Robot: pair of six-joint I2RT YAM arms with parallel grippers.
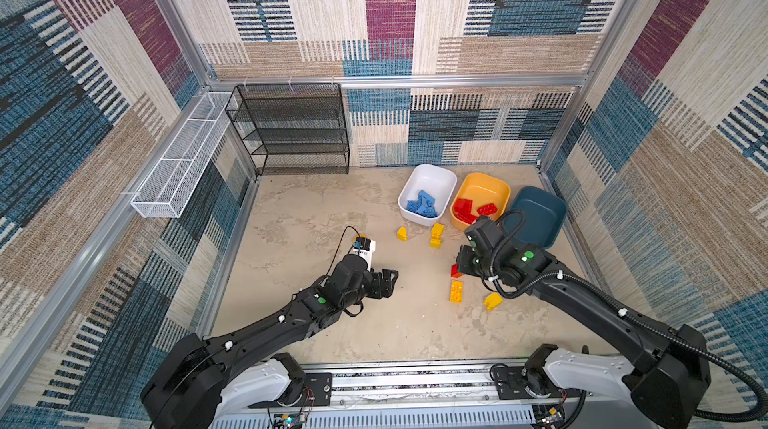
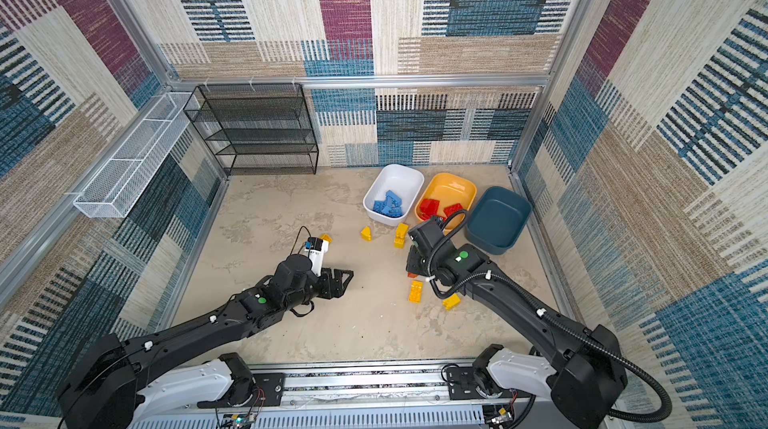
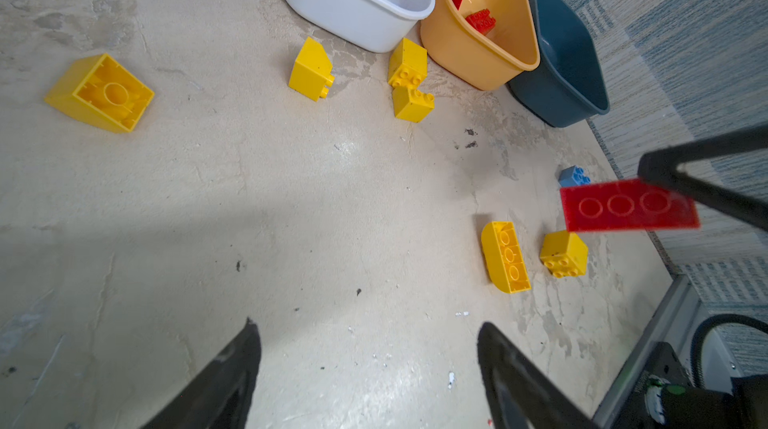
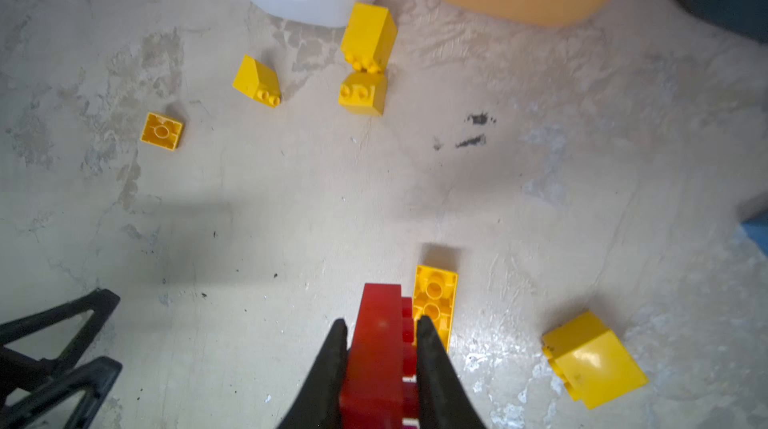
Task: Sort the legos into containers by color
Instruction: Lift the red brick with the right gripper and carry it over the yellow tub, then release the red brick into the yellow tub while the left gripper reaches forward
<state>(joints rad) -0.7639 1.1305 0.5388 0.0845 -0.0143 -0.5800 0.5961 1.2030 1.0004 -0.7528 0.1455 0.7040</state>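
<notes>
We hold a red brick for sorting.
Our right jaws clamp it, left jaws gape empty; next, release over the yellow-orange tub.

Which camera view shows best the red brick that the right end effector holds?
The left wrist view: the red brick shows one whole long face with three round sockets, slightly blurred. The right wrist view shows it edge-on, clamped in the right end effector. Both top views show only a small red corner.

Mottled beige tabletop with three containers, loose yellow legos
</notes>
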